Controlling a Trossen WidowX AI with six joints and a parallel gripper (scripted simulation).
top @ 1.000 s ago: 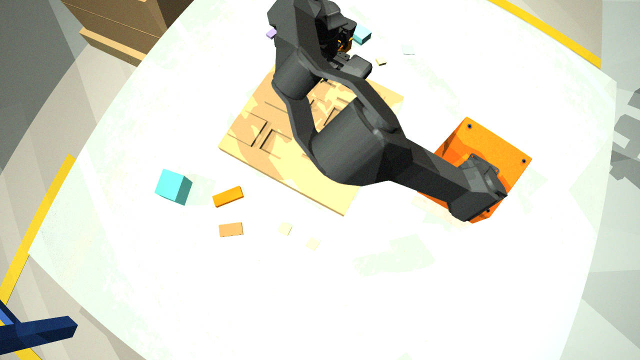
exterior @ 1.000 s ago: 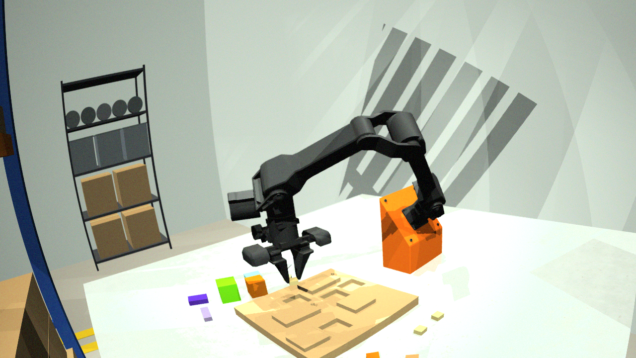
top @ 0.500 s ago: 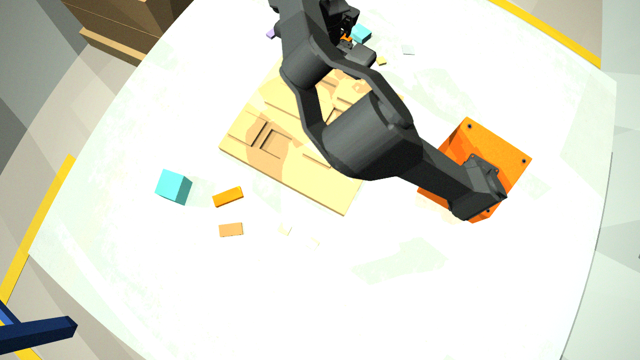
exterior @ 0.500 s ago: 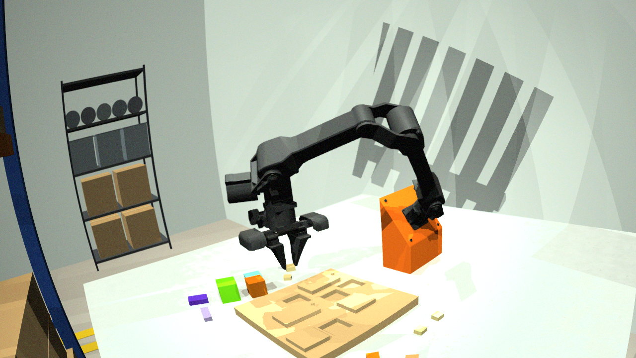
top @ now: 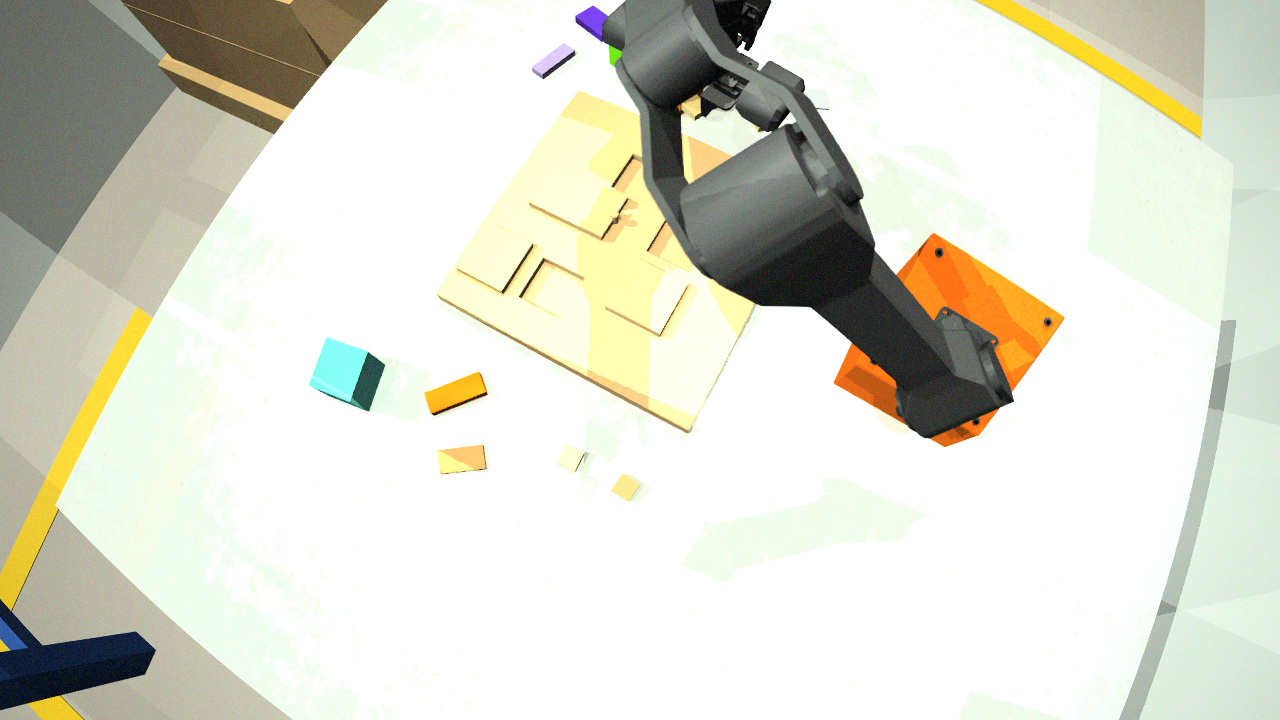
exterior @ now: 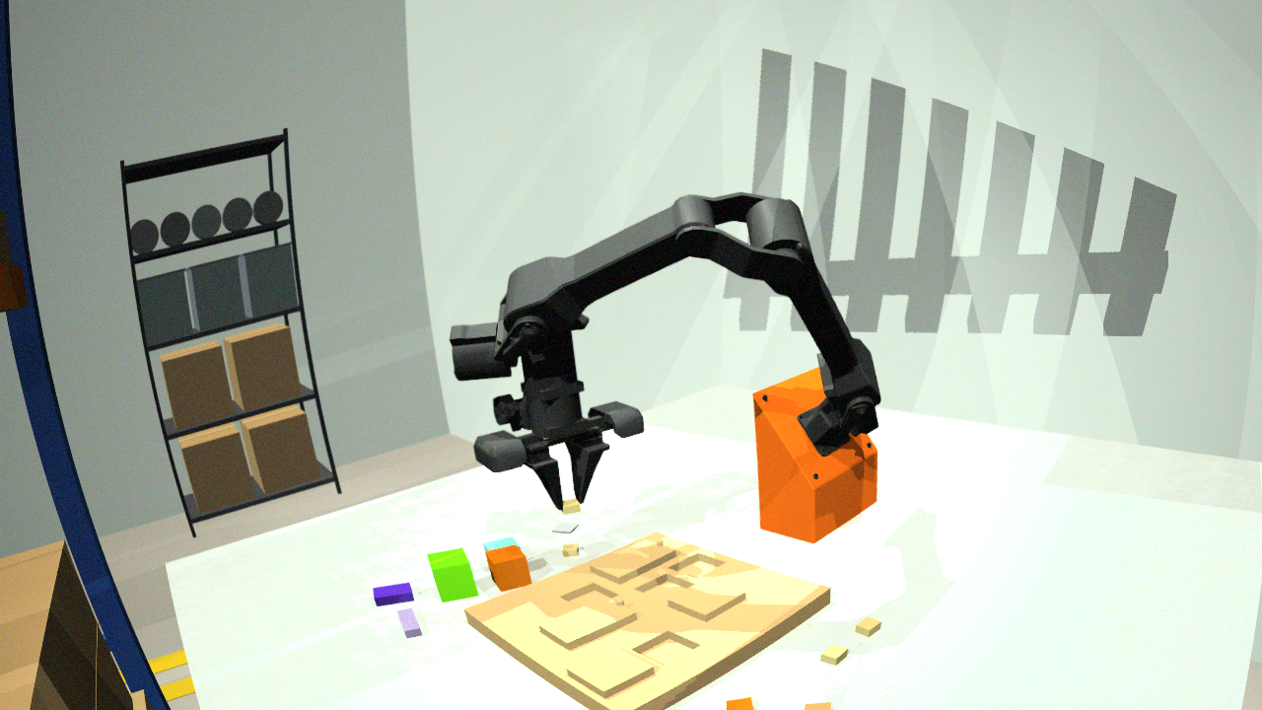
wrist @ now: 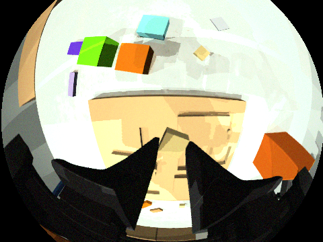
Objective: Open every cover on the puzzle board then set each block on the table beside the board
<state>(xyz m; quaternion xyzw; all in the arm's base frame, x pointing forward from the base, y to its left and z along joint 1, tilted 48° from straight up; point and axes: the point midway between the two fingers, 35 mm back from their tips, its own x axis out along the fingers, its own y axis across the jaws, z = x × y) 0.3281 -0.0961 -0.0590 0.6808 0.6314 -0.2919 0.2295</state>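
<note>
1. Your black hand [top: 716, 100] [exterior: 570, 501] [wrist: 172, 144] is clamped on a small tan block [exterior: 572, 507] [wrist: 175, 140], above the bench [top: 805, 626] [exterior: 1059, 608] [wrist: 262, 67].
2. In your wrist view, that block sits askew between the fingertips; you can't tell its long axis.
3. Your flat pale-wood board's [top: 644, 385] [exterior: 512, 608] [wrist: 108, 109] sides run at a slant in the top view.

Open passage between the orange base [top: 993, 295] [exterior: 790, 476] [wrist: 277, 154] and the board [top: 662, 385] [exterior: 564, 679] [wrist: 108, 111] — orange cube [exterior: 508, 567] [wrist: 134, 58] beyond the board's far edge.
</note>
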